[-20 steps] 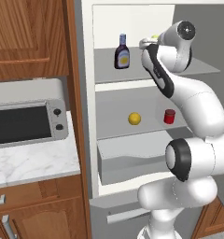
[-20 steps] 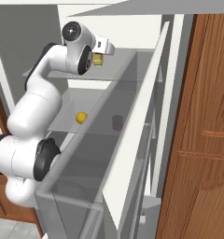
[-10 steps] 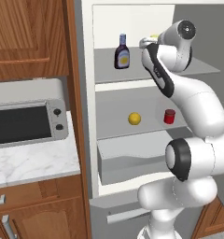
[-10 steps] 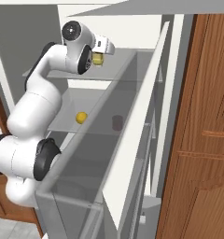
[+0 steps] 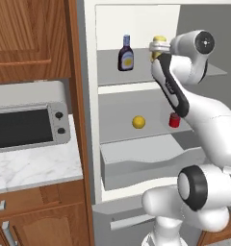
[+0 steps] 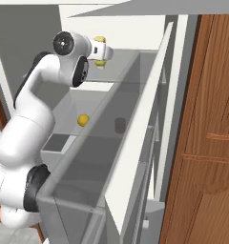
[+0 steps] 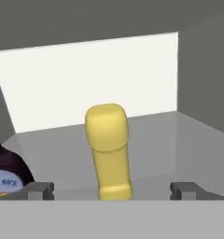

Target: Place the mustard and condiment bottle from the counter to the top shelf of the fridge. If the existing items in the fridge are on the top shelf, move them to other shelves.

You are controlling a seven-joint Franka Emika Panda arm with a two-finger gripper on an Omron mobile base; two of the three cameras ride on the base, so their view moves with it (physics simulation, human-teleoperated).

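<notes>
A smooth, slender yellow mustard (image 7: 108, 151) bottle stands upright on the fridge's (image 5: 91, 120) flat grey top shelf, between the gripper's (image 7: 111, 190) widely spread, empty fingers. The dark, blue-capped condiment bottle (image 5: 125, 54) stands nearby. A round lemon (image 5: 138, 122) and a red object (image 5: 174, 120) sit one shelf below.

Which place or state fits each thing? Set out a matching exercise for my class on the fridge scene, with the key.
Things:
1. mustard
2. condiment bottle
3. yellow ball
4. gripper

Places or states:
A. middle shelf, beside the red object
B. open
C. top shelf, upright between the fingertips
D. top shelf, left of the mustard

Pairs: 1-C, 2-D, 3-A, 4-B
</notes>
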